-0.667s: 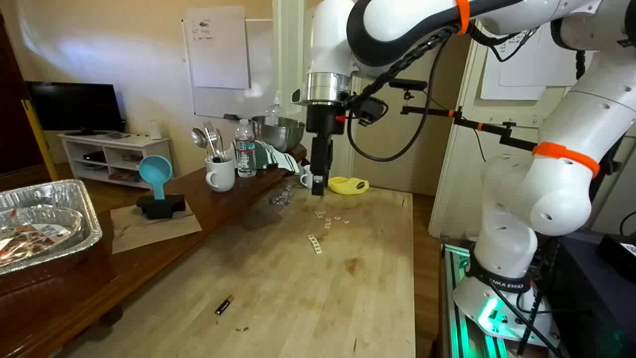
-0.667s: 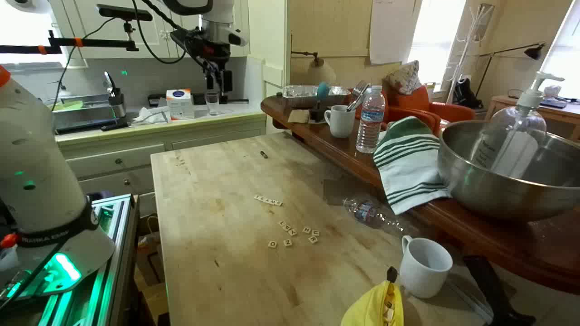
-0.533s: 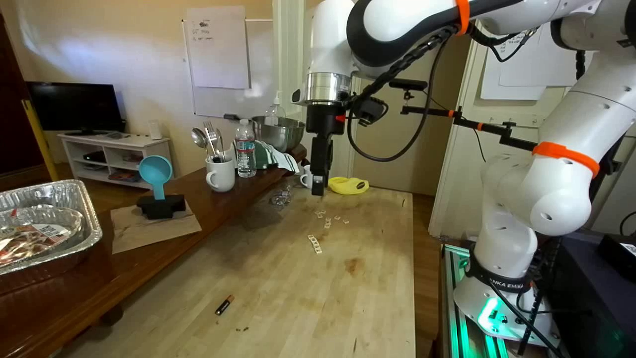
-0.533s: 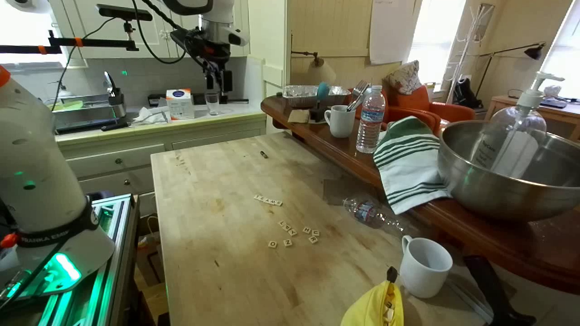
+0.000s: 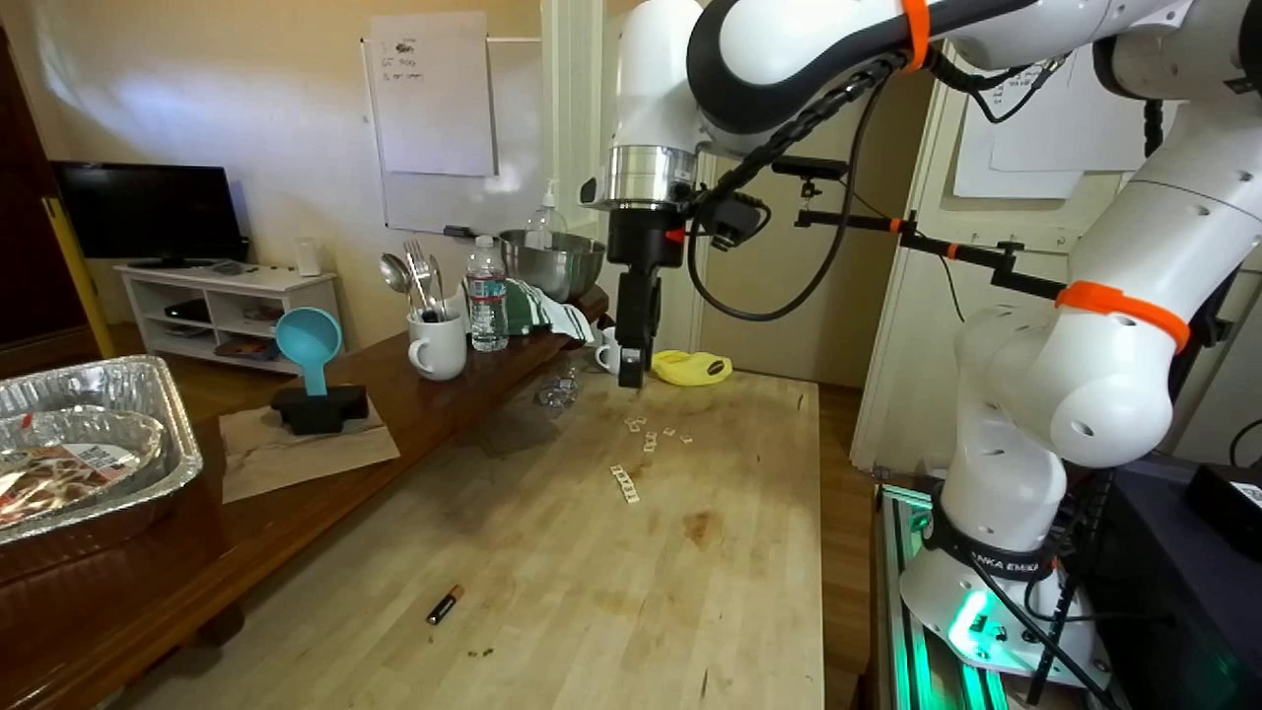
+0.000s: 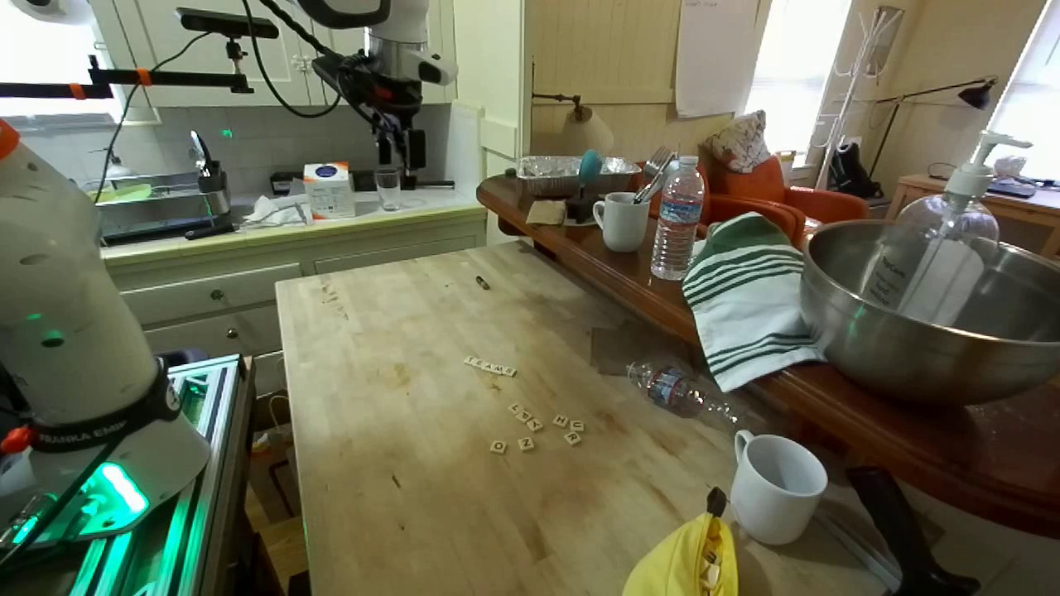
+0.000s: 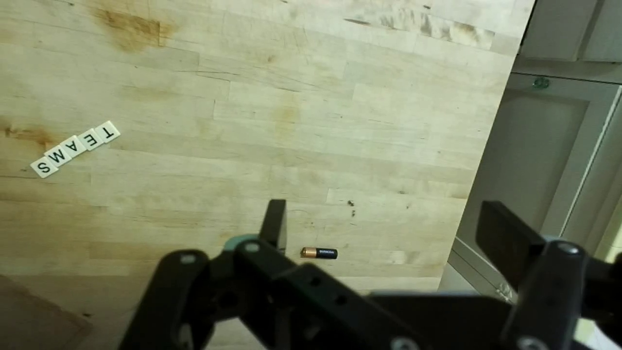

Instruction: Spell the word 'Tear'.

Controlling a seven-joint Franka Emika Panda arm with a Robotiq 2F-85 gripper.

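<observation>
Row of square cream letter tiles (image 7: 72, 146) (landmark): same place as in the frames just before; lies on the pale butcher-block wooden desk (image 6: 373, 497), reads T-E-A-M-S.
Black two-finger robot hand (image 7: 386, 223): no visible change either; hangs high above the desk, off the row's T end, fingers wide apart, nothing between, touching no tile.
'Tear' status: no change means no progress showing; T, E, A already in order; my read: M and S need to go, R comes in after A.
Square cream R tile (image 6: 572, 438): loose on the desk, off the row's S end, apart from it; likely the piece to fetch.
Tile count: five in the row, plus R, plus seven other loose cream tiles (image 6: 535, 425), all nearer the row's S end than its T end; thirteen total, some letters too small to be sure.
Small black-and-copper cylindrical battery (image 7: 319, 253): one, well apart from the row, off its T end.
Clear plastic bottle (image 6: 675, 391) on its side: one, past the row's S end.
White ceramic mug (image 6: 778, 488) on the desk: one, farther past the S end.
Yellow banana-like fabric pouch (image 6: 667, 563): one, well apart from the row.
</observation>
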